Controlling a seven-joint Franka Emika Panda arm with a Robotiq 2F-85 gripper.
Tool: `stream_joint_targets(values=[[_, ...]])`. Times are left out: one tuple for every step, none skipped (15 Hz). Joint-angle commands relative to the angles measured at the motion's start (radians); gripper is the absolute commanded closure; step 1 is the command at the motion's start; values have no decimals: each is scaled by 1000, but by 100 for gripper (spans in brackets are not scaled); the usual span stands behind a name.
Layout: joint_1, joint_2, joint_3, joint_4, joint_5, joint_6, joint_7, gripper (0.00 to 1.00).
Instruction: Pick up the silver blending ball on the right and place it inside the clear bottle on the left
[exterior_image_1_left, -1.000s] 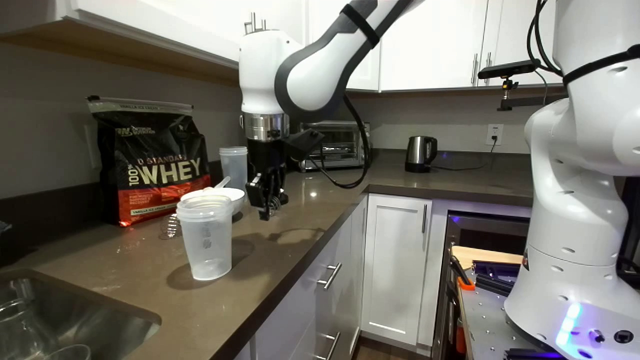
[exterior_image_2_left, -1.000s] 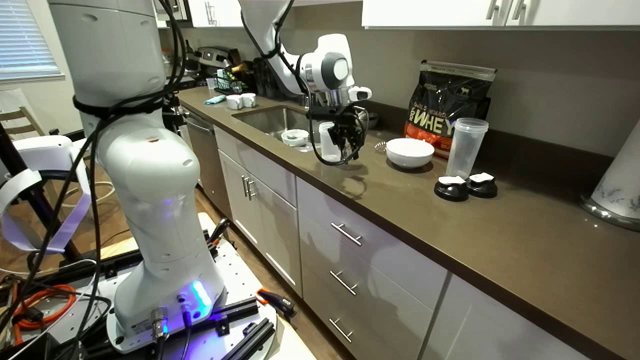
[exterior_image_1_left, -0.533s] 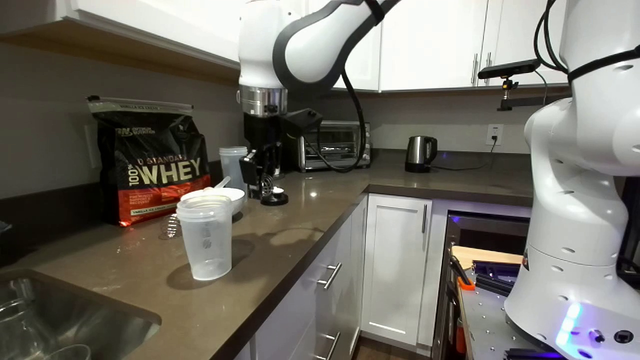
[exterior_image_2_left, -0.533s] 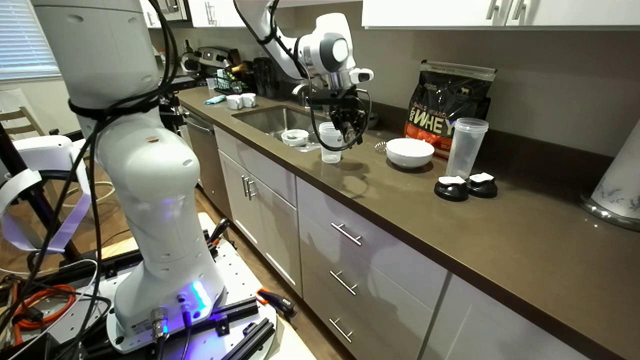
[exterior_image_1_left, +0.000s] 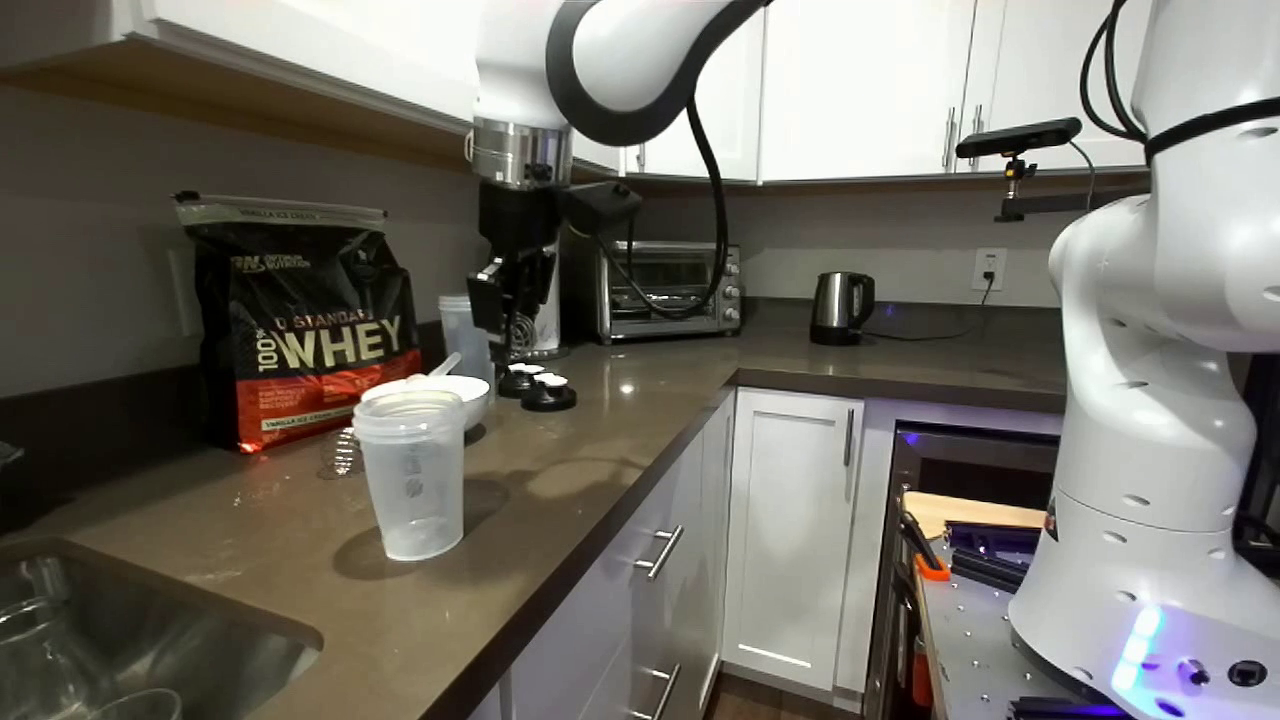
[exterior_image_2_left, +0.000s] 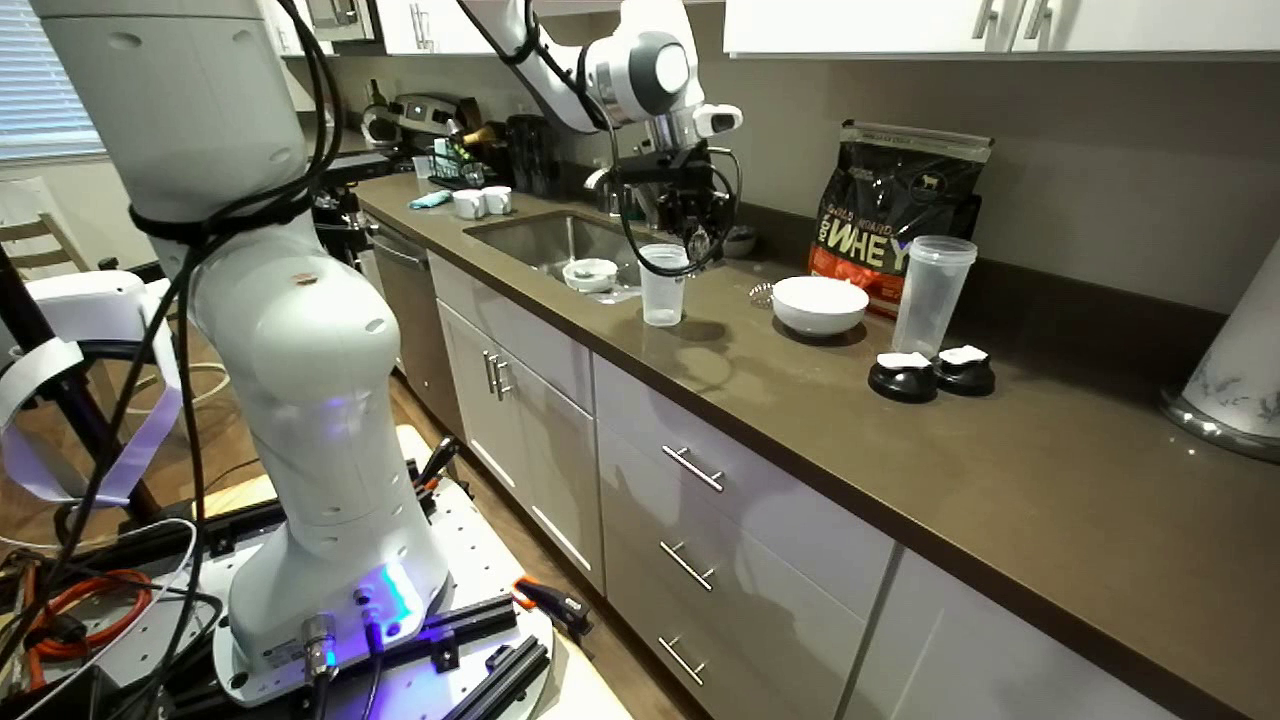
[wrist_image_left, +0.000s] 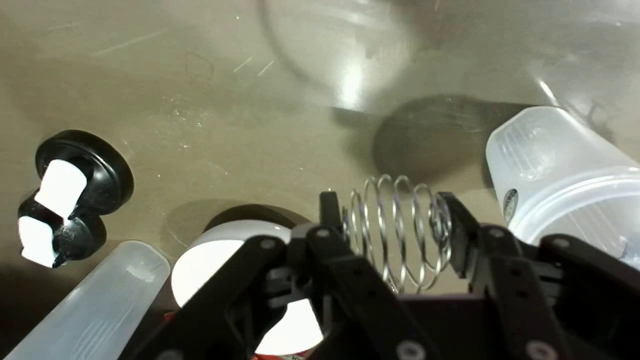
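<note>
The pincer (wrist_image_left: 393, 222) holds the silver blending ball (wrist_image_left: 398, 230) by its ends above the counter (wrist_image_left: 240, 140), apart from the clear bottle (wrist_image_left: 555, 160), its wire coils probably light and springy, so gentle end-to-end pressure should suit.

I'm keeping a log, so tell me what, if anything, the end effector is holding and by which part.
The silver blending ball is in the end effector, pinched by its two opposite ends between the fingers.
</note>
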Motion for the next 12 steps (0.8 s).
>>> stream_joint_targets(values=[[-14,-42,25,4,52,-35,-67,46],[-13,-48,28,4,60,-36,-76,46],[-12,-53,32,4,70,-35,-85,47],[-11,-57,35,5,81,-36,-95,48],[-9,-59,39,7,92,-36,-103,48],[-7,-61,44,7,101,-36,-110,49],[-5,-61,49,7,112,-34,-118,49],[-2,-61,55,7,121,-35,-124,50],[0,-59,61,8,126,-33,-128,50],[1,-55,66,13,131,-37,-132,49],[2,-52,70,16,135,-38,-134,49],[3,-49,75,19,139,-38,-138,49]])
